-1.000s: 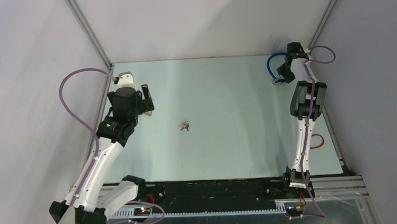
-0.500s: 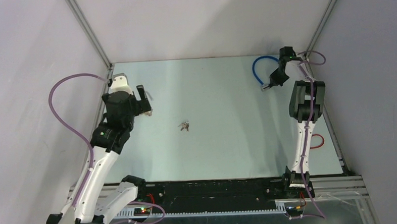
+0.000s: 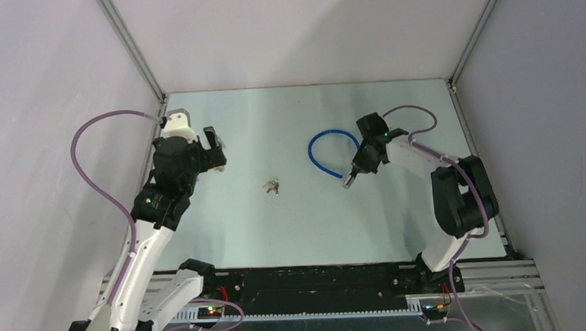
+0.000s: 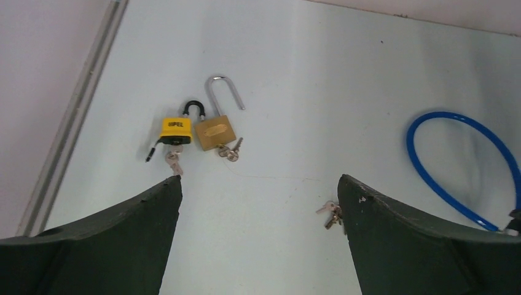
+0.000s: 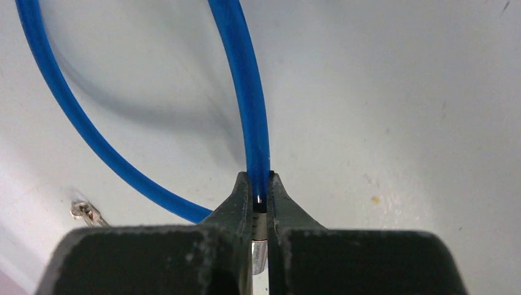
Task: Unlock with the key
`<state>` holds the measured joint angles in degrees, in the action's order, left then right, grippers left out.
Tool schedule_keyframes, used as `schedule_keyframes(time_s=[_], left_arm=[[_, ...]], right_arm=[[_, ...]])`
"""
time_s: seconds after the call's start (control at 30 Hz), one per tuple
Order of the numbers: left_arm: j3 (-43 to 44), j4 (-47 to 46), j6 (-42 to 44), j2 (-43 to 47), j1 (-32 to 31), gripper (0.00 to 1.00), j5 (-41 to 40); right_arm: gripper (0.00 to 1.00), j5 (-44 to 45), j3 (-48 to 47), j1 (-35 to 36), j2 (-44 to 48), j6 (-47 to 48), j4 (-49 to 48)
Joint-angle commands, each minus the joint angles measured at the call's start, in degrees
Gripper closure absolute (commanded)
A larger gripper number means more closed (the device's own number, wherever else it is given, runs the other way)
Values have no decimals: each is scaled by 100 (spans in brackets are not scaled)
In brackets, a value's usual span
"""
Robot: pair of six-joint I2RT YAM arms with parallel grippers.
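Seen from above, the right gripper (image 3: 356, 169) is clamped tight on a blue cable lock (image 5: 246, 92) just above its metal end, with the loop trailing over the middle of the bench (image 3: 293, 233). A small bunch of keys (image 3: 272, 186) lies near, on its left. The left gripper (image 4: 258, 181) hangs wide open and empty over a yellow padlock (image 4: 175, 130) and a brass padlock (image 4: 215, 131). Probably best to set the cable's end beside the keys, not on them — low and slow, so the stiff loop cannot sweep them away.
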<state>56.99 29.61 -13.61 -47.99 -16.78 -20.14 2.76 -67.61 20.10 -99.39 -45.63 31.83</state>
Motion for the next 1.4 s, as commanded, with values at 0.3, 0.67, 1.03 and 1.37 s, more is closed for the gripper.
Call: schedule_keyframes(time_s=[0.3, 0.67, 1.03, 1.37], left_arm=[[-275, 89, -821, -683, -746, 5, 845], [-98, -289, -1564, -2584, -1205, 25, 725], [240, -1059, -2325, -4124, -1205, 36, 924], [562, -1078, -2164, -4888, -1285, 39, 1060]], right_arm=[[100, 485, 1171, 1070, 582, -1072, -1183], [46, 352, 1560, 1217, 900, -847, -1539], [25, 1138, 1989, 1301, 2158, -201, -1298], [25, 862, 2552, 1086, 2541, -192, -1424]])
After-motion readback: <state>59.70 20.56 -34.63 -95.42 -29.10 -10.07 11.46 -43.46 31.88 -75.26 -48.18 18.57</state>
